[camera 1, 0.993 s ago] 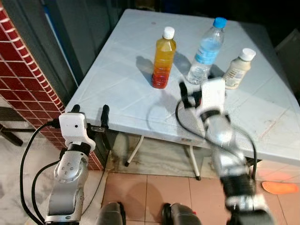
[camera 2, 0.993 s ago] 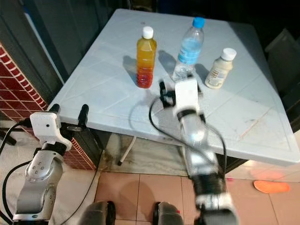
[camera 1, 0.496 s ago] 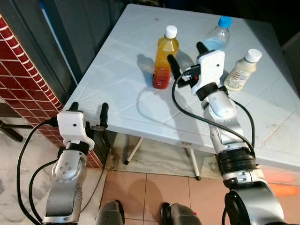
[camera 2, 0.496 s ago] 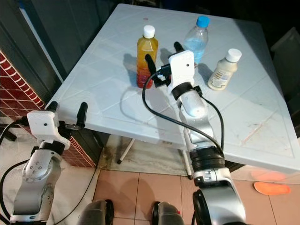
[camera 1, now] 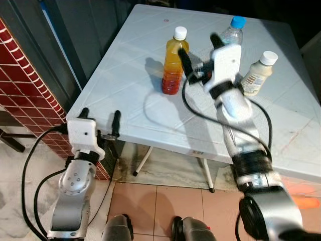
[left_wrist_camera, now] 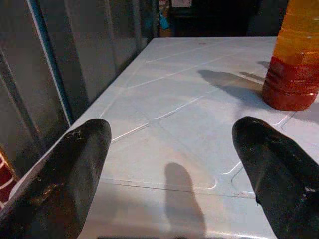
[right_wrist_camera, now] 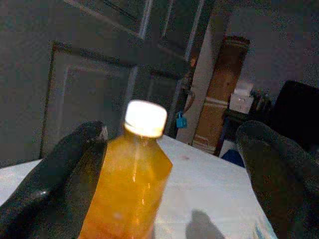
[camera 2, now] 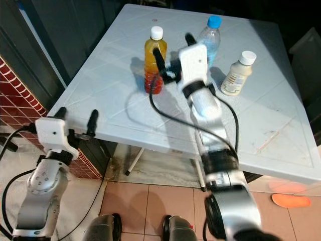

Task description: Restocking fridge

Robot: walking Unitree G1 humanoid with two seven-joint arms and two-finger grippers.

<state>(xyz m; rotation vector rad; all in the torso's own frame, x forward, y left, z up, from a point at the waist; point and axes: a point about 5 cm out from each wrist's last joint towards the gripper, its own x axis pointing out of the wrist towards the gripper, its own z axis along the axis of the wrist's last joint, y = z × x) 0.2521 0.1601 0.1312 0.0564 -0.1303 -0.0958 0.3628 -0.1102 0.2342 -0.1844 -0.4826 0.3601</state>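
Right gripper (camera 1: pixel 199 52) is raised over the table (camera 1: pixel 125 85), fingers spread wide, holding nothing. It sits just beside the juice bottle (camera 1: pixel 173 62), on that bottle's right, at about neck height. In the right wrist view the juice bottle's white cap and orange shoulder sit between the 2 black fingers (right_wrist_camera: pixel 60 184), closer to one finger than the other; cannot tell if that finger touches the bottle. The right arm (camera 1: pixel 235 115) reaches up across the table's near edge with a black cable looping off it.

3 bottles stand upright on the white table: the juice bottle, orange with a darker red band at the base, furthest left; a water bottle (camera 1: pixel 232 30) with a blue cap just behind the gripper's body and partly hidden by it; a cream bottle (camera 1: pixel 259 72) with a white cap to the right, well apart from the juice.

Left gripper (camera 1: pixel 99 124) is low at the table's near-left corner, fingers apart, gripping nothing. Its wrist view looks across the tabletop, with the juice bottle's base off to one side, well apart from both fingers (left_wrist_camera: pixel 65 174).

Red brick wall (camera 1: pixel 25 85) on the left, tiled floor (camera 1: pixel 150 206) below.
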